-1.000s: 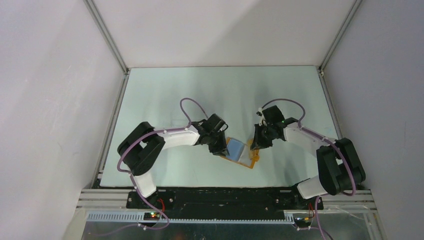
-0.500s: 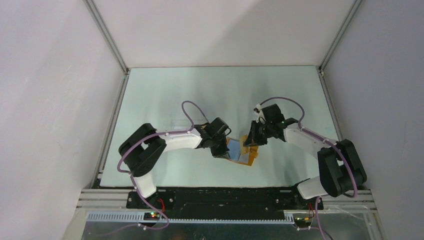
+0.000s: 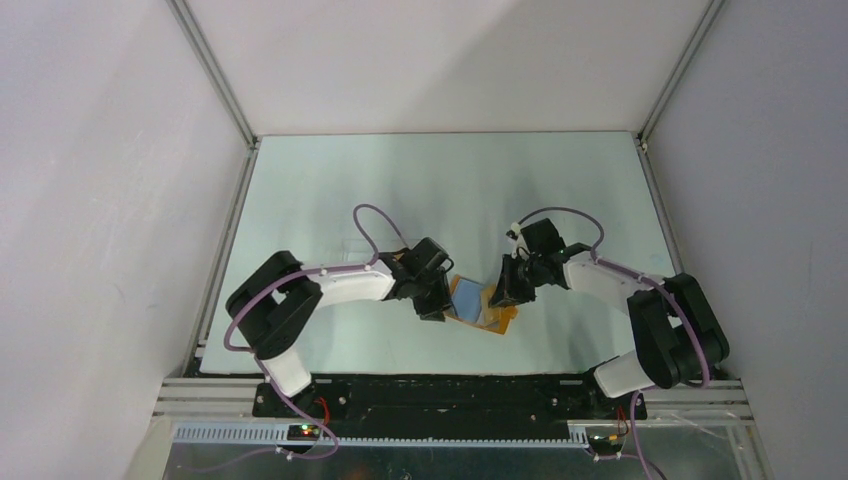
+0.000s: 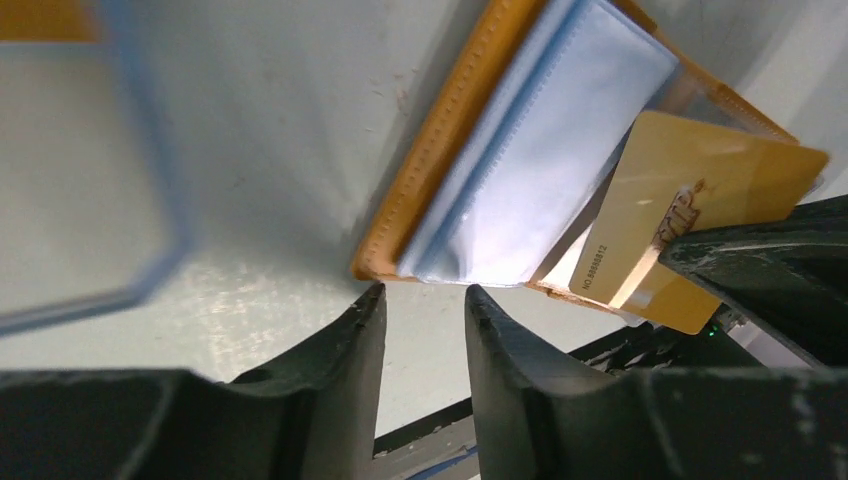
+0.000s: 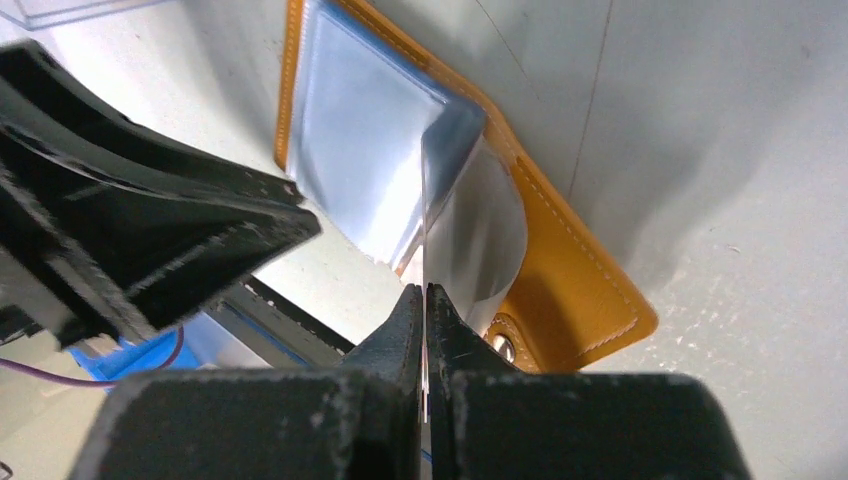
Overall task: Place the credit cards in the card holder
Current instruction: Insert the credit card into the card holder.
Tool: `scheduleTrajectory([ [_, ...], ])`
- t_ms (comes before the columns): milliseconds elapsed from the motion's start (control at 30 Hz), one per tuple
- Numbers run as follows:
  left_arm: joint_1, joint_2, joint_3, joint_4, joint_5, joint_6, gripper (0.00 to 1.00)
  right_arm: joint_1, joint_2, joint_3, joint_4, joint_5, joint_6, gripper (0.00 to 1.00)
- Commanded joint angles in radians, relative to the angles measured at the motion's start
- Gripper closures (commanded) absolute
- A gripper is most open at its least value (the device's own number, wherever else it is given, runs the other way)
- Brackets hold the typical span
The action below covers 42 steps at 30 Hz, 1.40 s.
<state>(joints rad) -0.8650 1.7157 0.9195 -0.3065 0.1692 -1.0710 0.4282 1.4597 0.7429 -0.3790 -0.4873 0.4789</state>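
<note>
- pale green table (image 3: 330, 190) under everything, white walls on three sides
- left arm (image 3: 330, 285) and right arm (image 3: 620, 280), both bent inward toward the table's near middle
- clear plastic case (image 4: 80, 190), blurred, flat on the table; well to the left of the card holder in the left wrist view
- card holder (image 3: 470, 300) open and flat on the table between the two grippers; orange stitched rim, blue inner panels (image 4: 530, 170) facing up
- left gripper (image 4: 425, 295) partly open with nothing between its fingers; tips just off the card holder's near corner; touching or not, impossible to tell
- right gripper (image 5: 423, 295) clamped tight on the credit card, seen edge-on between its fingers
- credit card (image 4: 700, 210), tan-gold, tilted over the far panel; lower edge down at the pocket; inside it or not, impossible to tell
- metal snap (image 5: 503, 347) on the holder's tab, just beside the right gripper
</note>
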Motion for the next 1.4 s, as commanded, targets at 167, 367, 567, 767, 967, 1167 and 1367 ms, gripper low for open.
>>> scheduleTrajectory([
  [167, 0.088, -0.034, -0.021, -0.037, -0.03, 0.11, 0.57, 0.006, 0.025, -0.043, 0.016, -0.044, 0.012, 1.0],
  [367, 0.099, 0.046, 0.03, -0.041, -0.008, 0.14, 0.61, 0.003, 0.062, -0.046, 0.095, -0.093, 0.022, 1.0],
  [567, 0.099, 0.064, 0.025, -0.055, -0.02, 0.138, 0.76, -0.009, 0.075, -0.047, 0.142, -0.145, 0.01, 1.0],
  [767, 0.098, 0.055, -0.009, -0.058, -0.013, 0.133, 0.87, -0.03, 0.109, -0.051, 0.194, -0.188, 0.005, 1.0],
  [967, 0.097, 0.061, -0.022, -0.057, -0.006, 0.128, 0.99, -0.064, 0.154, -0.058, 0.244, -0.195, 0.012, 1.0],
  [1167, 0.097, 0.08, -0.017, -0.059, -0.002, 0.131, 1.0, -0.098, 0.182, -0.057, 0.265, -0.194, -0.002, 1.0],
  [1367, 0.096, 0.085, -0.017, -0.058, 0.006, 0.131, 1.0, -0.109, 0.189, -0.057, 0.268, -0.175, -0.016, 1.0],
])
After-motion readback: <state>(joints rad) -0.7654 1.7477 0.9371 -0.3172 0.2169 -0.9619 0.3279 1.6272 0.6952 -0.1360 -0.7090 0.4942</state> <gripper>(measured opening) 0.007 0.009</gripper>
